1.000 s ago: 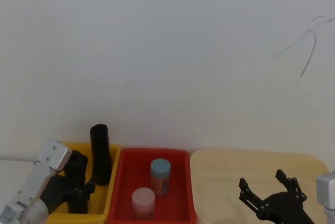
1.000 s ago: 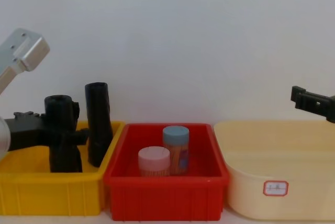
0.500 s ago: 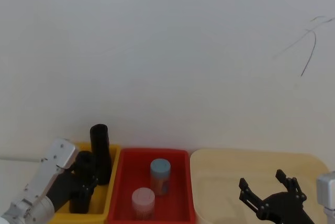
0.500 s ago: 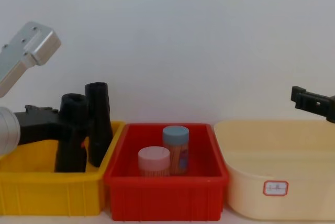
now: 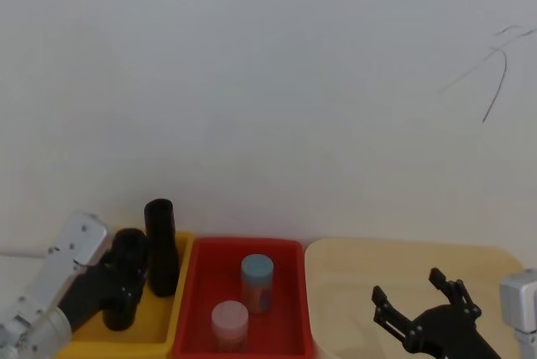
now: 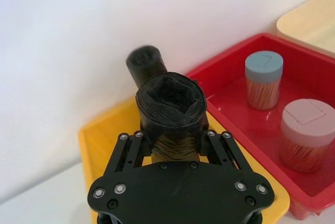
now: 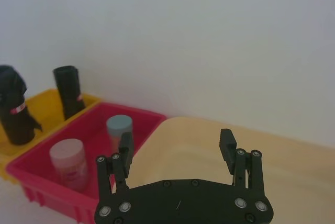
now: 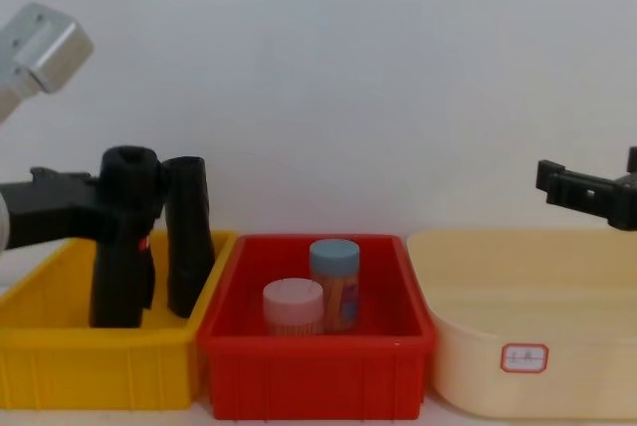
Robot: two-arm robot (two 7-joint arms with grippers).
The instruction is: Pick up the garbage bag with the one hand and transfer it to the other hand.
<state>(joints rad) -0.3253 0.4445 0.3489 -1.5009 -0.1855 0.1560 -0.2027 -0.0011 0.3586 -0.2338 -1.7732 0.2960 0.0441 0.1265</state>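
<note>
Black left gripper (image 6: 171,141) on the left, closed tight on the garbage bag (image 8: 119,267), with one finger pressed to each side of the fat black roll near its top. Bag held upright, crumpled end up, small red mark on its side, low end down behind the wall of the yellow bin (image 8: 100,366). Touching the bin floor or not: cannot tell. Just beside the bag, a thinner black roll (image 8: 187,237), standing a bit tilted in the same bin, on the side next to the red bin (image 8: 309,376). Inside the red bin, two jars close together: a blue-lidded jar (image 8: 333,282) behind and a pink-lidded jar (image 8: 293,309) in front. Next along, a cream tub (image 8: 518,287) with a small red-edged sticker (image 8: 524,356) on its front. Over the tub, well apart from the bag, the black right gripper (image 7: 177,143), fingers spread wide open, holding nothing. Behind all of it, a plain white wall (image 8: 348,68).
</note>
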